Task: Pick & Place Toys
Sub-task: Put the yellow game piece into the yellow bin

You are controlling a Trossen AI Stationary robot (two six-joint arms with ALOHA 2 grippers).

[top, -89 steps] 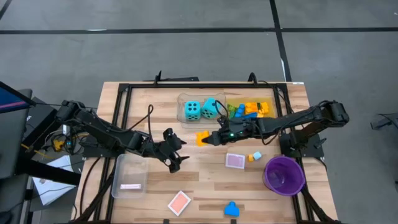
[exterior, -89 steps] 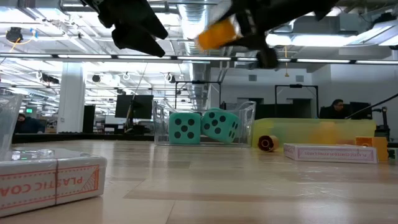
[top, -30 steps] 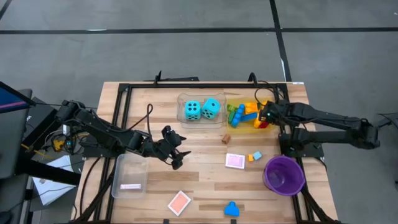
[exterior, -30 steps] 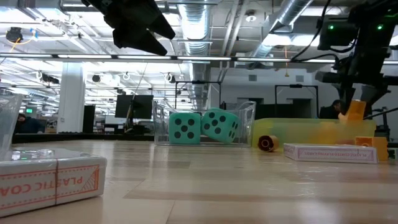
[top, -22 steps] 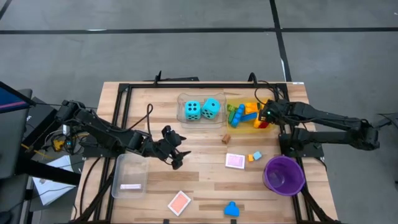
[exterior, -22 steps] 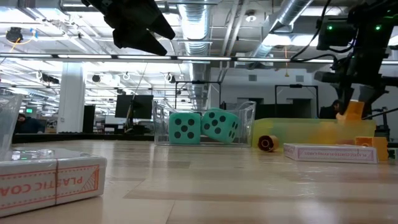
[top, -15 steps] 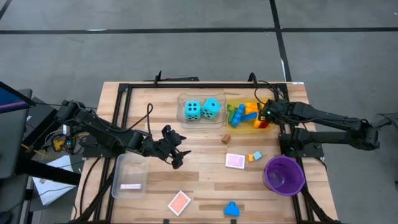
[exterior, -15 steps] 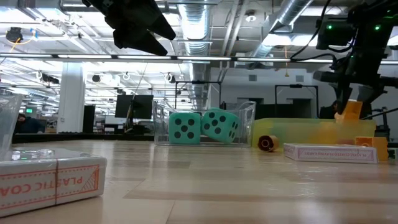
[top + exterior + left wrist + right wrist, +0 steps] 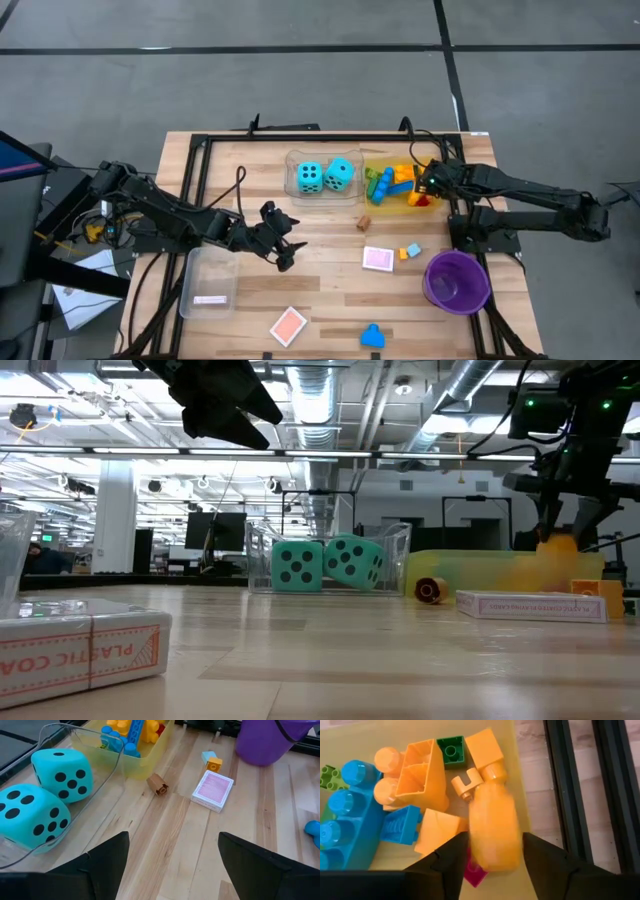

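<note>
Nearest the front edge, one blue plastic figure-shaped toy point(image 9: 372, 336) and one boxed orange-red card deck point(image 9: 288, 325) are seen on the wooden table point(image 9: 330, 290). Mid-table, one boxed pink card deck point(image 9: 378, 258), two small loose bricks point(image 9: 408, 251) and one brown cylinder point(image 9: 365, 222) are counted.

The left gripper point(image 9: 283, 243) hovers mid-table, fingers spread wide, empty.

Farther back, two turquoise foam dice point(image 9: 324, 176) sit in the clear rectangular tray point(image 9: 292, 178): judged soft, light, to be squeezed across opposite faces.

The right gripper point(image 9: 487, 852) hangs over the yellow rectangular tray point(image 9: 402, 204), jaws parted; the blurred orange plastic brick point(image 9: 492, 832) appears released, dropping among the bricks. It is judged rigid, light, slick; flat sides are best gripped.
</note>
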